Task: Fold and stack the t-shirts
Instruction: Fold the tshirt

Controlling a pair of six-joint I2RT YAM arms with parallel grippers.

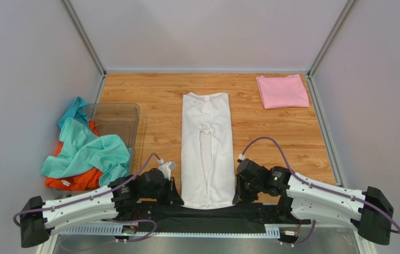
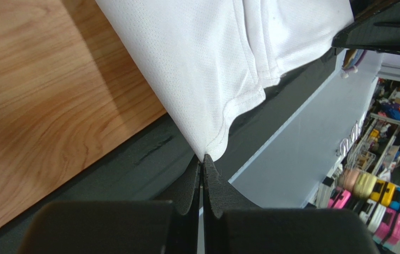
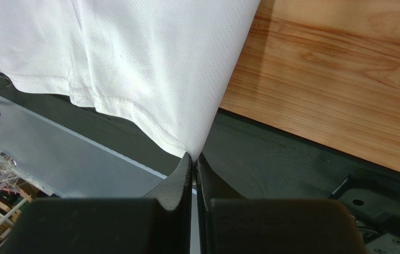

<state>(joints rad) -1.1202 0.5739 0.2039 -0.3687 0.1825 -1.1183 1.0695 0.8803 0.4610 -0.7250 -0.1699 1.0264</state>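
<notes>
A white t-shirt [image 1: 207, 148], folded into a long narrow strip, lies down the middle of the wooden table, its hem at the near edge. My left gripper [image 1: 178, 197] is shut on the hem's left corner; in the left wrist view the white cloth [image 2: 207, 69] rises from the pinched jaws of the gripper [image 2: 203, 159]. My right gripper [image 1: 236, 197] is shut on the hem's right corner, where the cloth [image 3: 149, 58] fans out from the tips of the gripper [image 3: 193, 157]. A folded pink t-shirt [image 1: 282, 91] lies at the far right. Teal [image 1: 88, 151] and orange [image 1: 77, 180] t-shirts are heaped at the left.
A clear plastic bin [image 1: 117, 119] sits at the left under the teal and orange heap. Grey walls with metal corner posts close in the table on three sides. A black strip [image 1: 207, 214] runs along the near edge between the arm bases.
</notes>
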